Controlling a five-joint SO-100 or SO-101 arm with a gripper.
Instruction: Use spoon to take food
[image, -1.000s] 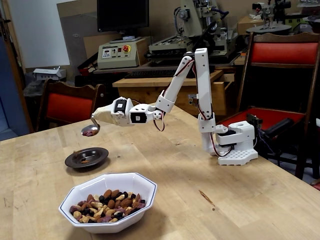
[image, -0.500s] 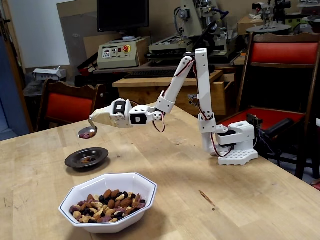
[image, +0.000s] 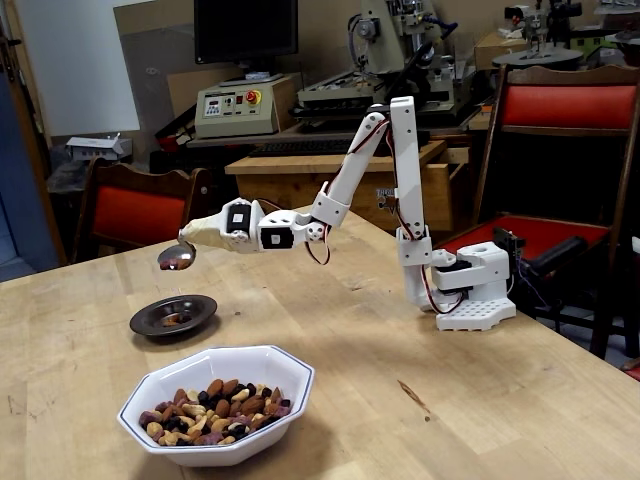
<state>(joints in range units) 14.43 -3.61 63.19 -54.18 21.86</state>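
Note:
In the fixed view my white gripper (image: 212, 230) reaches left over the wooden table, shut on the beige-taped end of the spoon (image: 177, 257). The spoon's shiny oval bowl hangs above the dark round metal saucer (image: 173, 315) and seems to carry a few small pieces of food. The saucer also holds a few pieces. The food (image: 212, 407), a heap of almonds, cashews and dark dried fruit, fills the white octagonal bowl (image: 245, 365) at the front, below and right of the spoon.
My white arm base (image: 470, 290) is clamped at the table's right edge. Red chairs stand behind the table at left (image: 135, 212) and right (image: 565, 150). Workshop machines and a monitor fill the background.

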